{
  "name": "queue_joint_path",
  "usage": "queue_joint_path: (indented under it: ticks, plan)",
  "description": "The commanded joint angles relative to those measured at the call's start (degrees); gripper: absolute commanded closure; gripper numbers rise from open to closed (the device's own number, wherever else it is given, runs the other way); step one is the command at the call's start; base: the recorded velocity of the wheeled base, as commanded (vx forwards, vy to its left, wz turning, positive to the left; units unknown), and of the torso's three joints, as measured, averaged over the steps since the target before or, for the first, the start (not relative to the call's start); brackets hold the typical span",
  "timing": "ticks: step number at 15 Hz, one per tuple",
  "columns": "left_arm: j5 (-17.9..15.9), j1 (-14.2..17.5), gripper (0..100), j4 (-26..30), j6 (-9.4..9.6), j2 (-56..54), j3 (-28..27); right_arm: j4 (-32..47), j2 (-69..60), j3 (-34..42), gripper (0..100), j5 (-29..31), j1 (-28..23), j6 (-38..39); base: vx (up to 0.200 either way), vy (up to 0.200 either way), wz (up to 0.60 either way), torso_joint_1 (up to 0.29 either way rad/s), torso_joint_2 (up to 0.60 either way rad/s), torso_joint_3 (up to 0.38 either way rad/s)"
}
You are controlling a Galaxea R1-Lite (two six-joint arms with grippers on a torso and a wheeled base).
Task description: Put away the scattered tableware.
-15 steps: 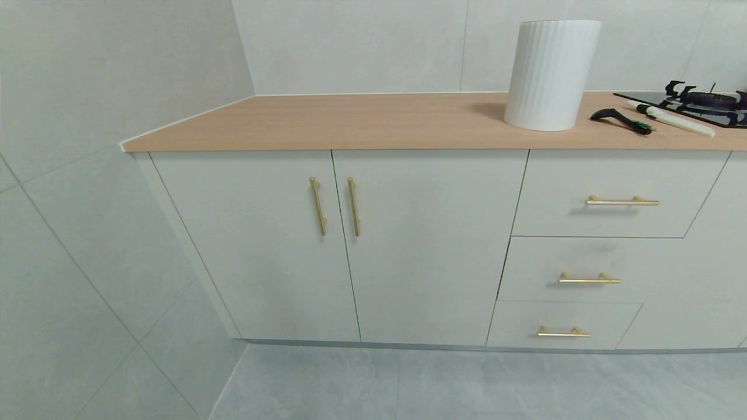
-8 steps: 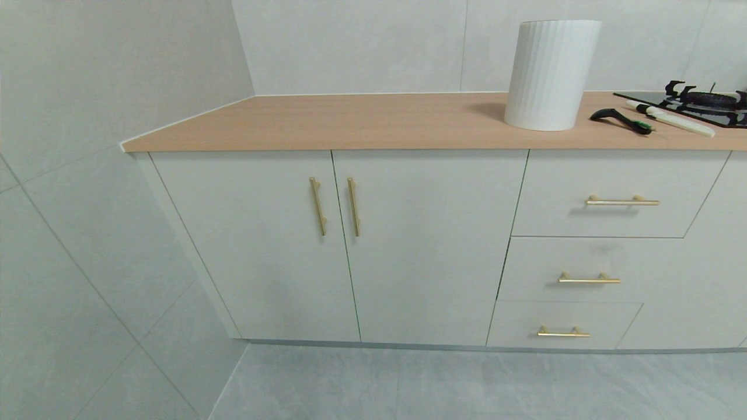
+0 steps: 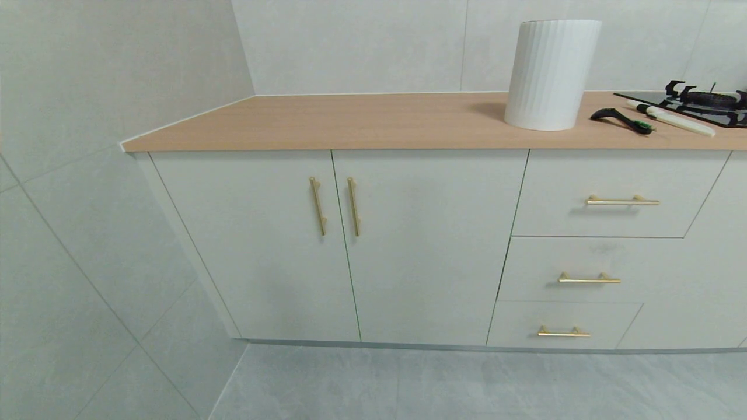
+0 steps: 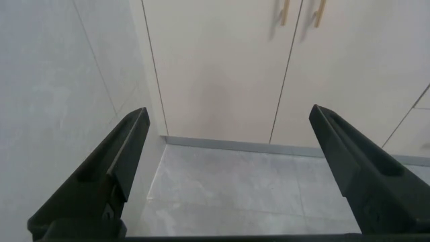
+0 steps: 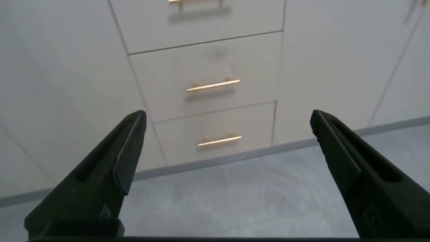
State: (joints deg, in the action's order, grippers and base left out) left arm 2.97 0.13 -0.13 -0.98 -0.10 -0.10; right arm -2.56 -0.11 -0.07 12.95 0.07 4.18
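Wooden counter [image 3: 350, 119] unchanged, black utensil [image 3: 621, 119] unmoved, left tool [image 4: 228, 114] wide, right tool [image 5: 227, 115] wide.

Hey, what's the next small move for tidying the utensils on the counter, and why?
Probably lift the right gripper toward the black-handled tool and white utensil on the counter. Both it and the left gripper are open, empty and low, facing the drawers and cupboard doors.

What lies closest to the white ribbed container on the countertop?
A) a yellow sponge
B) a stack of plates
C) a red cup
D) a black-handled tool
D: the black-handled tool lies flat on the countertop, just beside the white ribbed container.
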Motion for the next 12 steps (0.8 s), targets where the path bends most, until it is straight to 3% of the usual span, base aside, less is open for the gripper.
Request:
queue_joint_path:
  ticks: [1,5,7,9,12]
  plan:
    - [0.1,0.04,0,-0.04,0.01,0.1,0.01,0.01,0.2,0.07,0,-0.55,0.01,0.04,0.0,0.0,0.0,0.0,0.0,0.0]
    - [0.01,0.04,0,0.05,0.36,0.1,0.01,-0.78,0.2,0.07,0,-5.21,0.01,-12.27,0.0,0.0,0.0,0.0,0.0,0.0]
    - [0.01,0.04,0,0.05,0.36,0.1,0.01,-0.87,0.11,0.07,0,-6.97,0.01,-11.3,0.0,0.0,0.0,0.0,0.0,0.0]
    - [0.01,0.04,0,0.05,0.27,0.1,0.01,-0.6,0.11,0.07,0,-13.91,0.01,-6.99,0.0,0.0,0.0,0.0,0.0,0.0]
    - [0.01,0.04,0,0.05,0.1,0.1,0.01,-0.52,0.29,0.07,0,-14.0,-0.16,-3.92,0.0,0.0,0.0,0.0,0.0,0.0]
